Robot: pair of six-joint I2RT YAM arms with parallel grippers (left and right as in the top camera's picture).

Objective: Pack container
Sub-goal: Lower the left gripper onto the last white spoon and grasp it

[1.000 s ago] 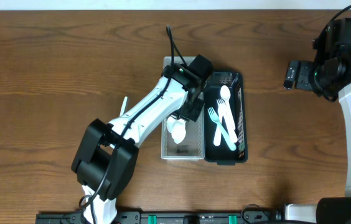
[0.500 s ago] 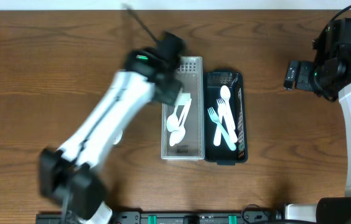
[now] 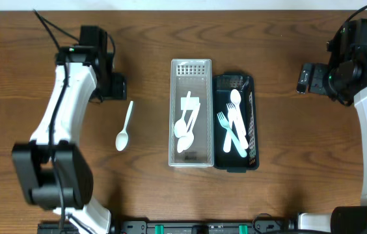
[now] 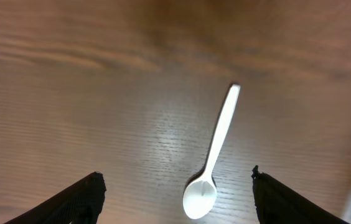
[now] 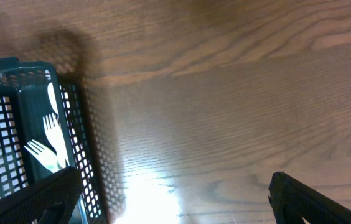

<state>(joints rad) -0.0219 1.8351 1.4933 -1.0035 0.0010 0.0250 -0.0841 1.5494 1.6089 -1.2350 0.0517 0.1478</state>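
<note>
One spoon lies left of the clear bin; only your wrist views show the left gripper and right gripper spread wide, empty.

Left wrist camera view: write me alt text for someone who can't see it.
A white plastic spoon lies on the brown wooden table, bowl nearest the camera. The open left gripper hangs above it, its dark fingers at the bottom corners, holding nothing.

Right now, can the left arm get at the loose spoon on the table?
Probably yes. The spoon lies alone on the table, apart from the clear tray. The left gripper hangs just beside its handle end, jaws open and empty, and nothing stands between them.
</note>
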